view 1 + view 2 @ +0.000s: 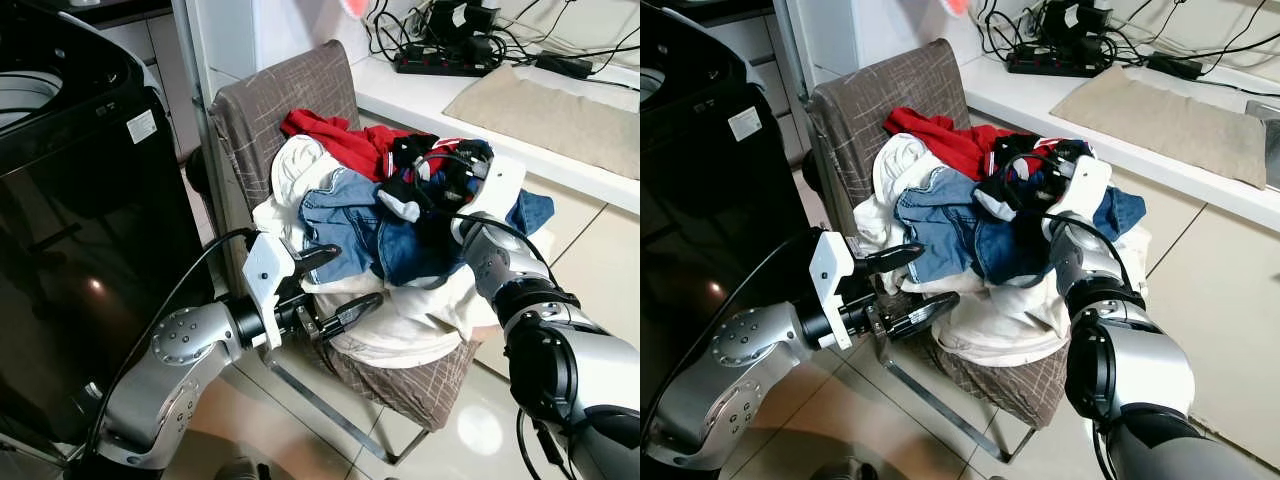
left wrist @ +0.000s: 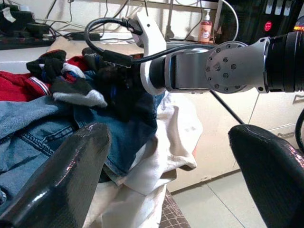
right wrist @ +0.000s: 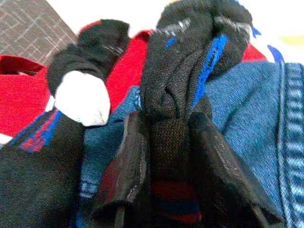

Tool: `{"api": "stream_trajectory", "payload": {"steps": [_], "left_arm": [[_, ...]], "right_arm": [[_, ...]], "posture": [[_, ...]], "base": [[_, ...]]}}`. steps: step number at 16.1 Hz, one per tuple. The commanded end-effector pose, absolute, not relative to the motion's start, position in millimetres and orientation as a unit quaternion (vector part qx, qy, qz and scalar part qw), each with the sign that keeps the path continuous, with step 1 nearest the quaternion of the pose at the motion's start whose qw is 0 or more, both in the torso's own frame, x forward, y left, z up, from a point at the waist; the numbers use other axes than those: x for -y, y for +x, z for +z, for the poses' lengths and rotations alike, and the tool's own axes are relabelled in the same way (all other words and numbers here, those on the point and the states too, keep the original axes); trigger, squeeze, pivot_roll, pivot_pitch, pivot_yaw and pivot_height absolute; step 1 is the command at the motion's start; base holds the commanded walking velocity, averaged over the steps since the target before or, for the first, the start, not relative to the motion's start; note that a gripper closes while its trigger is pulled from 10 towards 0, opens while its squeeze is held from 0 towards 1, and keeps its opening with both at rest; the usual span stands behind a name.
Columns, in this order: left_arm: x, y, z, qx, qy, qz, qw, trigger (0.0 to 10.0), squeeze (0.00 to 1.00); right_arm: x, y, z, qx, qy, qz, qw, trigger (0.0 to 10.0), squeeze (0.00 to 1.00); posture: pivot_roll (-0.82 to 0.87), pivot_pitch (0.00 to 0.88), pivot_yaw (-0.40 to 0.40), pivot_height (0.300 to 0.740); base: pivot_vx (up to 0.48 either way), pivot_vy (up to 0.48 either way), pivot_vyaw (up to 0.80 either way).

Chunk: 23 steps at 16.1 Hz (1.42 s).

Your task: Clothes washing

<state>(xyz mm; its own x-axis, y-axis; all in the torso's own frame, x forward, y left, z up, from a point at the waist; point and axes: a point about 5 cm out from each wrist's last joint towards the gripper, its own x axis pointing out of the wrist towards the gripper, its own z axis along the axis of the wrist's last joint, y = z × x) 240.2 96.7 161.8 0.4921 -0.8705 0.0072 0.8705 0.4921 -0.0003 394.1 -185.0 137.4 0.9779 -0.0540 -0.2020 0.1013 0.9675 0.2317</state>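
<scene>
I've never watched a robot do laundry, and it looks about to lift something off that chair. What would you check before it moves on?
1. Right end effector has a garment: ok, its fingers are pinched on a black sock with blue stripes.
2. Only one item caught: cannot tell; the sock lies against the denim garment and other dark pieces.
3. Left end effector free: ok, open and holding nothing, at the chair's front edge beside the pile.
4. Pile stable on the chair: not ok, white cloth hangs over the seat edge.
5. Washing machine ready: cannot tell; its top opening is barely in view.
</scene>
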Motion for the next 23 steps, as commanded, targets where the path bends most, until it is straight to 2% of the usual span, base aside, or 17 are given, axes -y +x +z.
{"api": "stream_trajectory", "payload": {"steps": [1,5,9,11,13,14,19,23], "left_arm": [[-96.1,241.7,163.6,0.003,-0.002,-0.504,0.864,10.0,0.00],[-95.7,242.9,163.9,0.004,-0.003,-0.500,0.866,10.0,0.00],[-97.6,245.0,164.2,0.007,-0.009,-0.488,0.873,10.0,0.00],[-104.0,255.5,168.1,0.021,-0.029,-0.438,0.898,10.0,0.00],[-116.6,274.0,168.2,0.033,-0.038,-0.331,0.942,10.0,0.00],[-131.1,286.1,165.0,0.037,-0.036,-0.234,0.971,10.0,0.00],[-134.8,286.1,163.8,0.047,-0.031,-0.194,0.979,10.0,0.00],[-152.5,294.1,155.1,0.044,0.027,-0.066,0.996,10.0,0.00]], "right_arm": [[184.8,399.5,155.7,-0.054,0.087,-0.031,0.994,0.0,0.00],[179.3,406.5,196.1,0.051,0.042,-0.006,0.998,0.0,0.00],[171.0,405.4,203.4,0.081,-0.008,0.015,0.997,0.0,0.00],[165.3,403.9,214.0,0.118,-0.044,0.021,0.992,0.0,0.00],[161.1,402.8,211.6,0.122,-0.035,0.029,0.992,0.0,0.00],[158.6,401.5,203.6,0.111,-0.029,0.034,0.993,0.0,0.00],[158.1,398.7,209.4,0.140,-0.070,0.034,0.987,0.0,0.00],[147.0,397.3,207.4,0.143,-0.059,0.063,0.986,0.0,0.00]], "posture": [[0.03,0.010,-0.030,0.740],[0.02,0.010,-0.029,0.740],[0.03,0.001,-0.031,0.740],[0.03,0.000,-0.030,0.740],[0.03,0.000,-0.032,0.740],[0.03,0.000,-0.037,0.740],[0.03,0.000,-0.041,0.740],[0.03,0.000,-0.045,0.740]], "base": [[0.000,0.000,0.00],[0.000,0.000,0.00],[0.000,0.000,0.00],[0.000,0.000,0.00],[0.000,0.000,0.71],[0.000,0.000,0.68],[0.000,0.000,0.66],[0.000,0.000,0.62]]}}
